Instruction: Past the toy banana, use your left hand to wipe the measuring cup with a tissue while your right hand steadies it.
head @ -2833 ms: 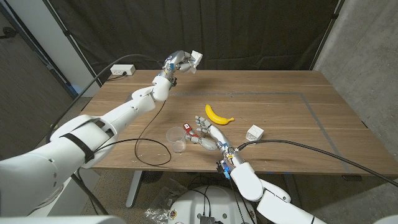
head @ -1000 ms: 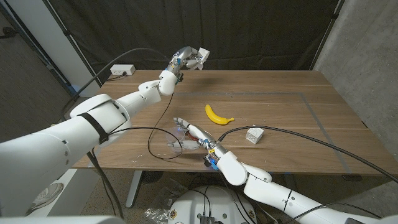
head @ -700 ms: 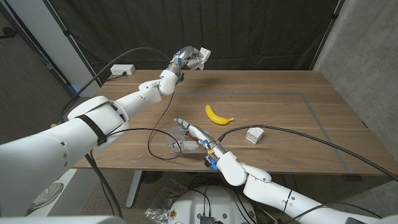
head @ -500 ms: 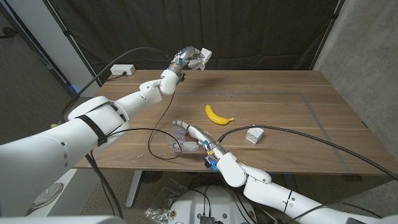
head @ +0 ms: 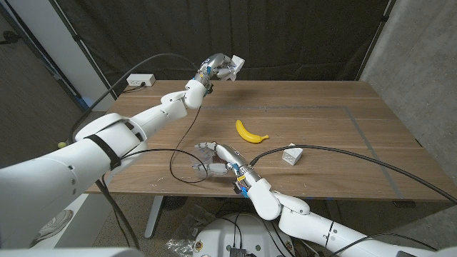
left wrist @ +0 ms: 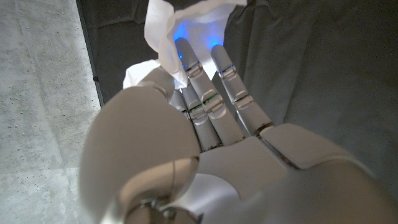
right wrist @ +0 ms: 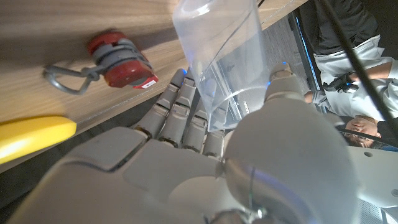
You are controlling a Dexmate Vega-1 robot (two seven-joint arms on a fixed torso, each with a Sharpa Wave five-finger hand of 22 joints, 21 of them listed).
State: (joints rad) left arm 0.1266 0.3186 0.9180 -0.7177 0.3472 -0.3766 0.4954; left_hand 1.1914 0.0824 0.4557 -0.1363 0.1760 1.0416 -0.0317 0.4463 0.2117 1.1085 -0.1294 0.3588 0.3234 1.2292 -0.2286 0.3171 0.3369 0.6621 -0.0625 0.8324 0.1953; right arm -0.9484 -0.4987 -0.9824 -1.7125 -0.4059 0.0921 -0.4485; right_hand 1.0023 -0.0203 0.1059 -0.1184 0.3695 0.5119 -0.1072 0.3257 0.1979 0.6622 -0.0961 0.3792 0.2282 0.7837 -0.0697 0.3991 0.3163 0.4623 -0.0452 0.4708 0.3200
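My right robot hand [head: 216,158] grasps the clear measuring cup [head: 201,166] at the near edge of the surface [head: 335,135], on the near side of the toy banana [head: 250,132]. In the right wrist view my fingers [right wrist: 180,112] wrap around the cup wall, and the cup stands upright on the table. My left robot hand [head: 220,68] is high above the far edge, well apart from the cup, and it pinches the white tissue [head: 234,63]. So the cup lies toward me and lower from the left robot hand. I judge the way down is free, only a black cable [head: 178,153] and a red object are near the cup. A small white box [head: 290,154] stays aside, right of the banana.
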